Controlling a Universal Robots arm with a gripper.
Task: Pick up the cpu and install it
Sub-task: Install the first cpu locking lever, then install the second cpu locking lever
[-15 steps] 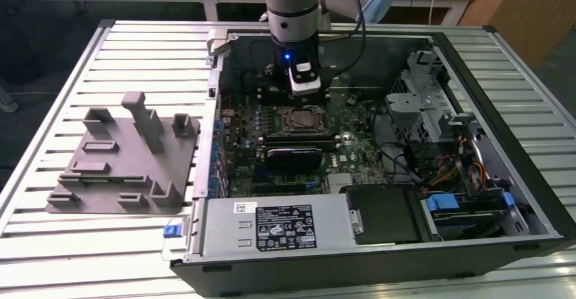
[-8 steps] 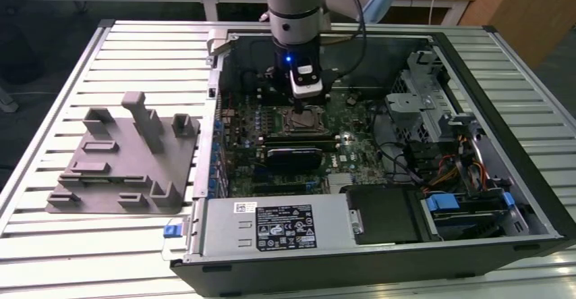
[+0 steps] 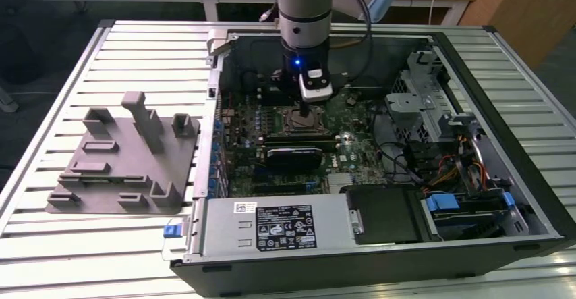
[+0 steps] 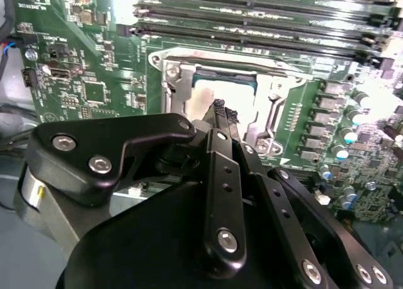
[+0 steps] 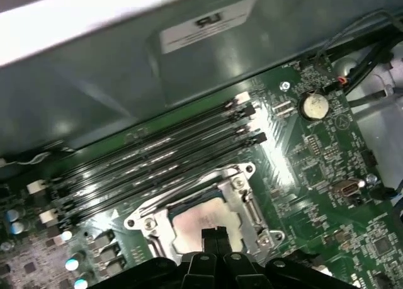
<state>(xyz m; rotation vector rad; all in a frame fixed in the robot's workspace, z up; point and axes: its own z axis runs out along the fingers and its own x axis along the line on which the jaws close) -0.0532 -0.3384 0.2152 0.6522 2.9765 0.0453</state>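
Second wrist view: cpu lies in the socket frame on the motherboard, hand w/ fingertips drawn together touching its top, apparently gripping nothing; risk, judged: off-centre push tilts chip, bending socket contacts.

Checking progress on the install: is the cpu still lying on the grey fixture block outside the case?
No: in the first wrist view the cpu lies inside the metal socket frame on the motherboard, with the gripper right over it.
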